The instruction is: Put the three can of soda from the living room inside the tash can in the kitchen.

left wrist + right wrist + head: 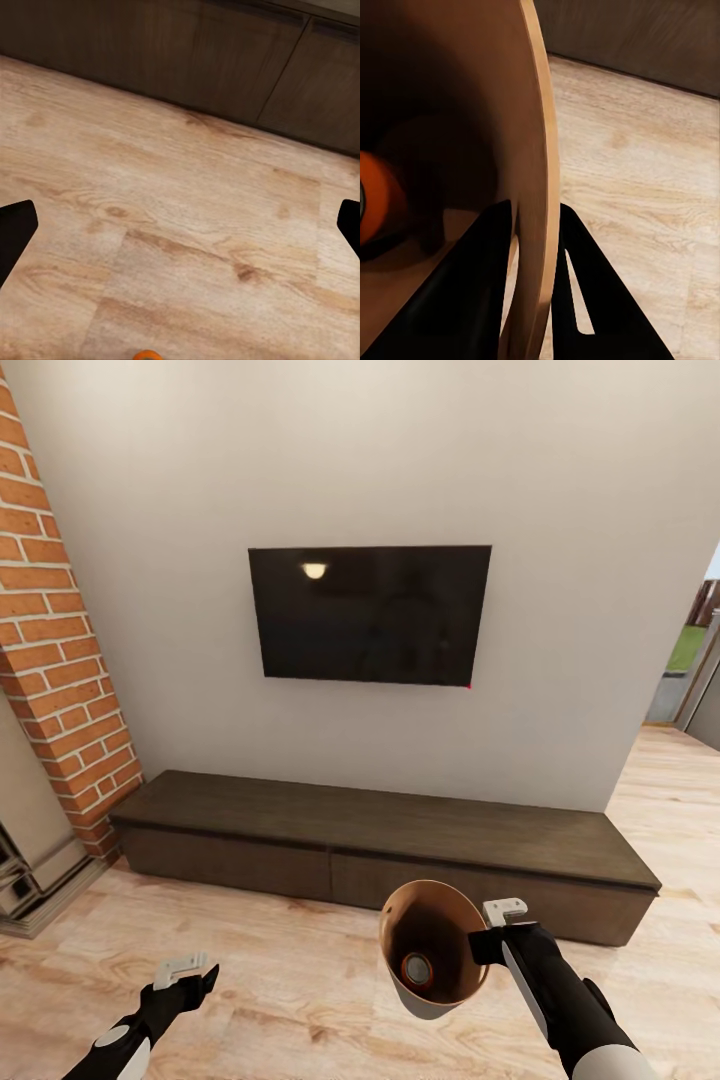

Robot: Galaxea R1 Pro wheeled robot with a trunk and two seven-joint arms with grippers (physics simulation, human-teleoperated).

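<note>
We see just one orange can [373, 201] deep in the bin [440, 996], mostly cut by the right wrist view's edge; other cans inside, can't tell. An orange sliver [146, 354] at the left wrist view's border is too cropped to identify, and the fireplace [35, 840] runs off-frame.

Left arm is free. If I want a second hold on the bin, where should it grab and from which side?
Judging by the thin open rim, pinch the trash can wall on the side opposite the right gripper, coming from the robot's left with one finger inside, as the right does. The left gripper is open.
</note>
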